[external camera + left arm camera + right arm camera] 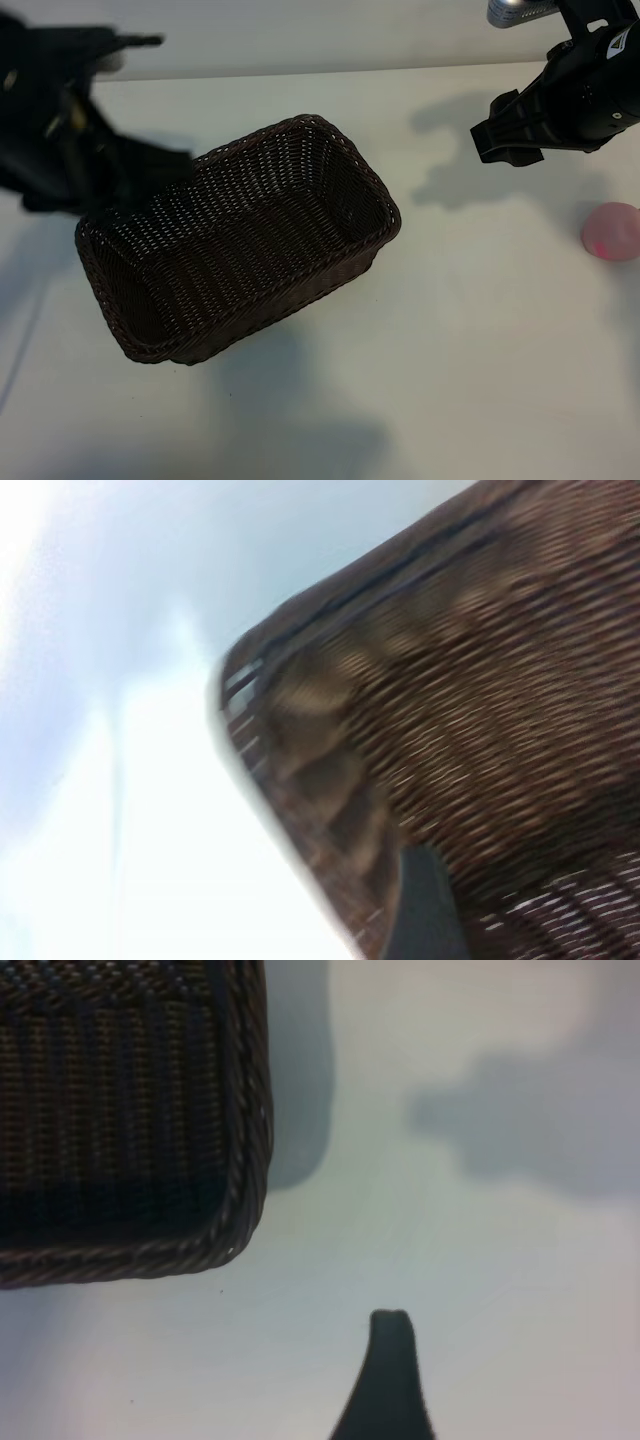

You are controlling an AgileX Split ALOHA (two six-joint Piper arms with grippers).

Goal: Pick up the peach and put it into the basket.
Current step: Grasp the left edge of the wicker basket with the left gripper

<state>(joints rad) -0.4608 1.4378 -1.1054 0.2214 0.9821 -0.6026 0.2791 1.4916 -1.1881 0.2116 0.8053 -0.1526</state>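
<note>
Right gripper (500, 140) hangs closed and empty above the table (470, 350), between the basket (240, 235) and the peach (612, 231), which lies untouched near the table's right edge. Left gripper (95, 165) hovers at the empty basket's far corner. Picking and placing remain undone.

Bright, soft shadows; blurred left wrist view.

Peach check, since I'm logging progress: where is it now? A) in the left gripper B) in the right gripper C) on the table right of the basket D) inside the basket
C: the peach lies on the table, apart from the basket, held by neither gripper.
</note>
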